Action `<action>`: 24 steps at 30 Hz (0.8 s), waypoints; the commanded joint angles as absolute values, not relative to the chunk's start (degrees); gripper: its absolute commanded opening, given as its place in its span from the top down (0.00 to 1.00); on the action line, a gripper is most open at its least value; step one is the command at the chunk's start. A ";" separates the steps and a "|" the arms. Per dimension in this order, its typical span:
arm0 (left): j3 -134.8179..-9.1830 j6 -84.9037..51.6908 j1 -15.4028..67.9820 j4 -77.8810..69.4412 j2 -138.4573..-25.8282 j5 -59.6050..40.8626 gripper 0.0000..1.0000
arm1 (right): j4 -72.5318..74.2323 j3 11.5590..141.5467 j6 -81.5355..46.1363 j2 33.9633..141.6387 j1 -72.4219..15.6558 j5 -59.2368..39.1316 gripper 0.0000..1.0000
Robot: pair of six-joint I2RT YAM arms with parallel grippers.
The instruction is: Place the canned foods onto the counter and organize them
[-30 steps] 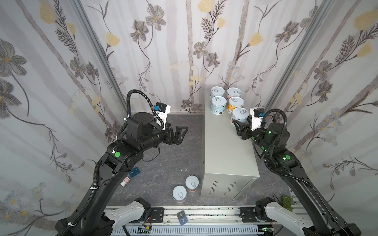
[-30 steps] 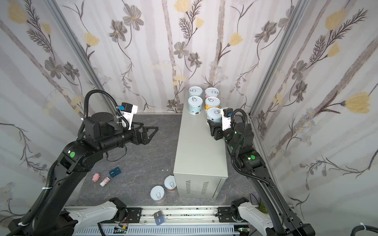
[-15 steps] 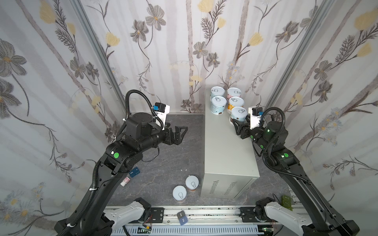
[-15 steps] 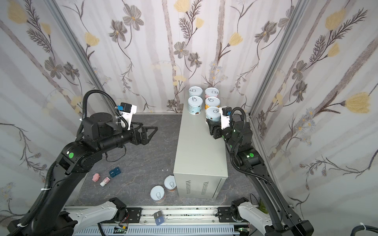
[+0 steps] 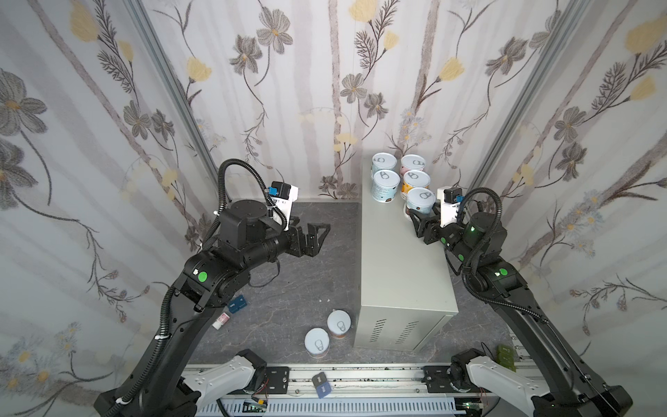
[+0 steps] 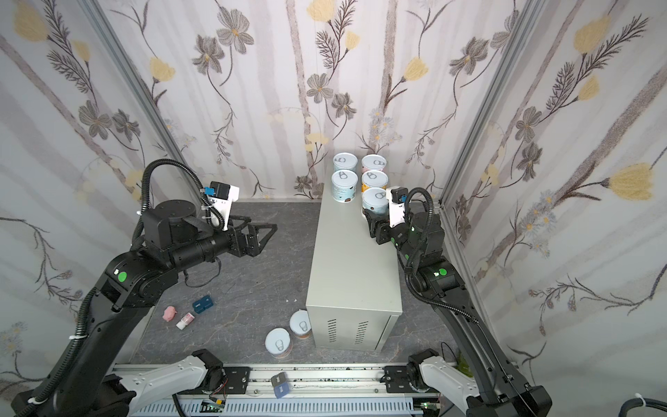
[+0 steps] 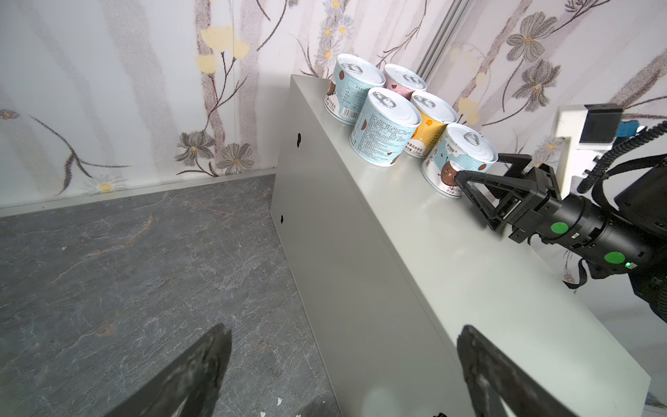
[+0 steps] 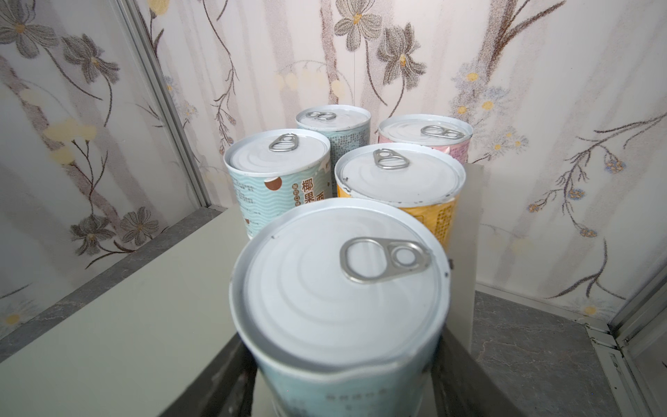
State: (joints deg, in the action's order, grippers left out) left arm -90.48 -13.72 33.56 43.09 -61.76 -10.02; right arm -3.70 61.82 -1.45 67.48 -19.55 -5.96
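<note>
The right gripper (image 5: 418, 213) is clamped on a light-blue can (image 5: 419, 199), with a finger on either side of the label. The can stands upright on the counter (image 5: 397, 260), close to its right long edge. Just beyond it, four cans (image 5: 385, 179) form a tight two-by-two block at the far end of the top, by the flowered wall. The held can sits just beside the orange can (image 7: 429, 122) of that block; whether they touch cannot be told. Left of the held can, in front of the block's left column, the top is bare. It stays bare along the whole near stretch down to the vent-slot end.

The left gripper (image 5: 313, 224) hangs over the dark marbled floor (image 5: 306, 274) with its jaws spread wide and nothing between them. It points toward the counter's left side wall and stops short of it.

Two cans (image 5: 339, 323) stand upright on the floor, close together, just beside the counter's near left corner. A small dark-blue box (image 5: 236, 303) and a white-and-pink bottle (image 5: 221, 320) lie on the floor beneath the left arm, well apart from those cans.
</note>
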 commanded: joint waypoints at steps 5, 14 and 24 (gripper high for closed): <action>-90.55 -13.36 33.49 41.57 -61.87 -9.23 0.00 | -3.78 62.09 -0.96 67.85 -19.25 -5.49 0.33; -90.63 -13.27 33.55 41.57 -61.79 -9.27 0.00 | -3.87 62.53 -0.92 68.36 -18.91 -5.93 0.33; -90.71 -13.18 33.52 41.67 -61.35 -9.11 0.00 | -3.93 63.02 -0.95 68.65 -18.97 -6.15 0.33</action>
